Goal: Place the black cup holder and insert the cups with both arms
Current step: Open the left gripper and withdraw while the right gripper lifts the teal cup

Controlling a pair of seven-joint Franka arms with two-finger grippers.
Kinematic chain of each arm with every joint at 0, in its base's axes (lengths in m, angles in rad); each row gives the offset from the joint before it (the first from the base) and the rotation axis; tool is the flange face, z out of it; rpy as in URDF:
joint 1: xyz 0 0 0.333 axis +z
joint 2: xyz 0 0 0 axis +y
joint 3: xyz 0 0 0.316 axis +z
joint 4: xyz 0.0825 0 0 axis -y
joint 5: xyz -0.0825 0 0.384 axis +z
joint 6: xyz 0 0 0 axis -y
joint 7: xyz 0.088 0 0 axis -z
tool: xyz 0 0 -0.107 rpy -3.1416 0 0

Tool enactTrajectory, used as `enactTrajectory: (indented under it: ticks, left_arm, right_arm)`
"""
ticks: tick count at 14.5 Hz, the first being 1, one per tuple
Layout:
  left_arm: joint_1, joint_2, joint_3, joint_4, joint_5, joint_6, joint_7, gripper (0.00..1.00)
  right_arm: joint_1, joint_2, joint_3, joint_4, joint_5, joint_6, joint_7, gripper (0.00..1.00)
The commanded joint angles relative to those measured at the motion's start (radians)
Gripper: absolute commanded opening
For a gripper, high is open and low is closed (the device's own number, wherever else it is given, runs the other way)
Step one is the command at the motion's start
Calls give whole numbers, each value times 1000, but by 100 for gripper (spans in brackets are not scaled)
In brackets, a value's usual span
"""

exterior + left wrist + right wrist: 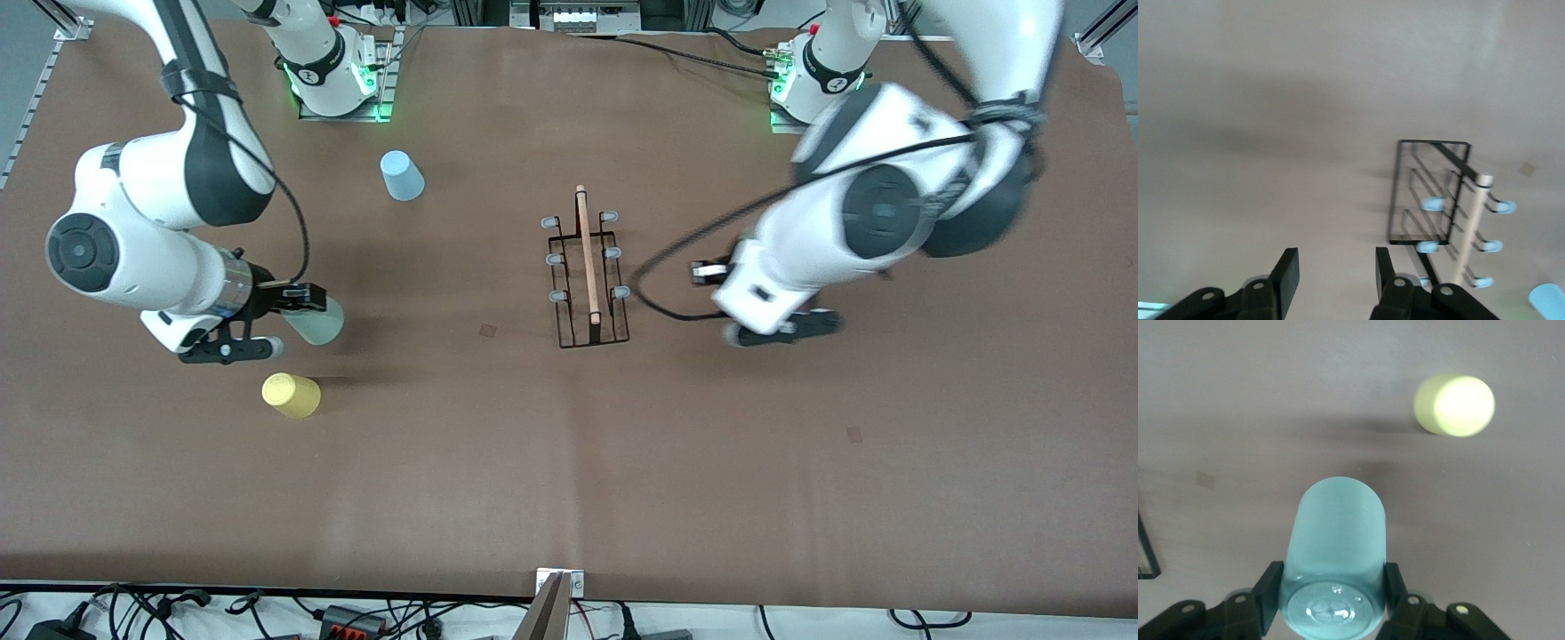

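Observation:
The black cup holder [587, 267] stands upright mid-table, wooden bar on top, with empty grey-tipped pegs; it also shows in the left wrist view [1431, 193]. My right gripper [276, 320] is shut on the pale green cup [316, 322], holding it upside down over the table toward the right arm's end; the right wrist view shows the gripper [1335, 587] clamping the cup [1336, 540] near its base. The yellow cup [292, 395] [1455, 405] and the light blue cup [402, 175] stand upside down. My left gripper [782, 331] [1337, 273] is open and empty beside the holder.
Brown mat [569, 462] covers the table. Both arm bases stand along the edge farthest from the front camera. A black cable [676, 267] loops from the left arm close to the holder. A light blue shape [1546, 300] shows at the left wrist view's corner.

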Motion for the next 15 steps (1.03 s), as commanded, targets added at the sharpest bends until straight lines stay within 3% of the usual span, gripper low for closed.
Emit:
enactTrajectory:
  ticks: [1,3,4,5,8,12,15]
  left_arm:
    - [131,-51,-12,-14,6,-61,130,70]
    - [183,-99,-12,-14,5,-149,137,78]
    - [194,-129,-7,-14,11,-177,134,97]
    - [207,-155,1,-14,12,-181,146,100]
    - [261,-205,2,-14,60,-187,213,100]
    - [260,-244,31,-60,91,-173,270,100]
    - [255,-370,91,-257,86,-31,380,100]
  right_arm:
    - [109,38,-3,91,3,-18,-7,24]
    - [170,55,-3,114,4,-18,-7,24]
    - [198,55,-3,116,7,-17,-3,24]
    - [231,55,-3,116,6,-17,16,24]
    - [319,49,-3,125,-2,-23,79,24]
    - [416,40,-2,166,7,-128,175,24]
    - [514,50,-2,179,7,-135,307,24]
